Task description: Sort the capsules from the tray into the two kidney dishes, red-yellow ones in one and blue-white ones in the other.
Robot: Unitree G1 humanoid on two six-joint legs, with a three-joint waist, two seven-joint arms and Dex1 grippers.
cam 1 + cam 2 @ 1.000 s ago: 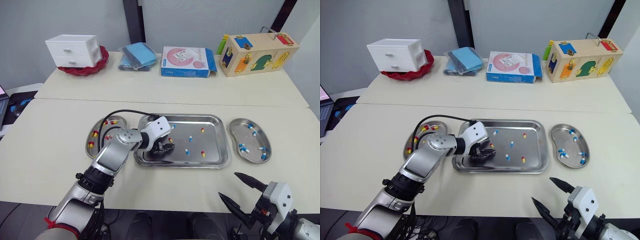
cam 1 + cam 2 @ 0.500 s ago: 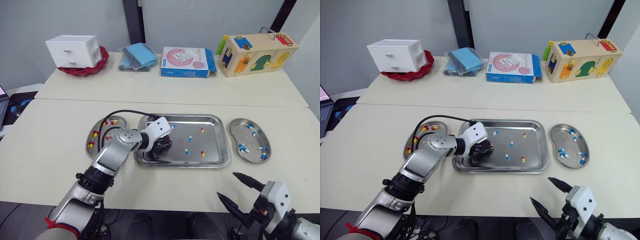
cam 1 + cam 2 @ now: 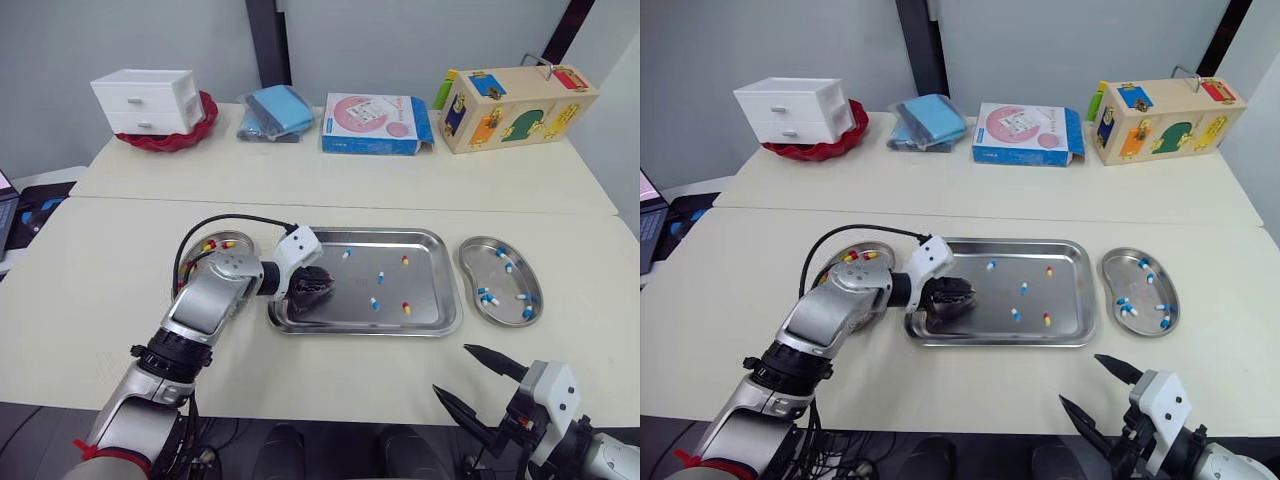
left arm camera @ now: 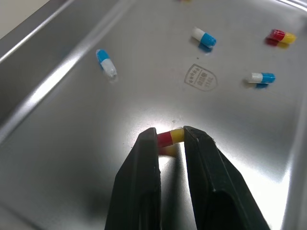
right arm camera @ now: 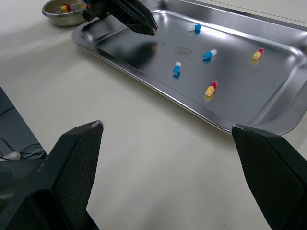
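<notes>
left of the tray (image 3: pixel 432 292), close to its rim, the left dish (image 3: pixel 239 238) already holds several red-yellow capsules. the left arm and its black cable (image 3: pixel 225 219) cross over this dish. that could be trouble: the carry there is short and cramped, and a sweep of the wrist or cable might knock the dish or flick capsules out.

inside the tray's left end, the left tool (image 3: pixel 313 285) pinches a red-yellow capsule (image 4: pixel 169 137) at its very tips, close above the tray floor. the shell looks smooth and rounded and the hold is narrow, so it may squirt out on the lift. it may also drop while crossing the rim and roll away over the desk (image 3: pixel 90 290). too hard a squeeze could crush it. a low path could clip the rim and shove the tray, scattering the loose capsules in its middle, blue-white (image 3: pixel 374 303) and red-yellow (image 3: pixel 406 308) alike.

right of the tray, the right dish (image 3: pixel 505 284) holds only blue-white capsules. the sorting is sound as long as the pinched one goes left.

in front of the tray's right corner and well apart from it, the right tool (image 3: pixel 452 368) hangs with fingers spread, holding nothing.
</notes>
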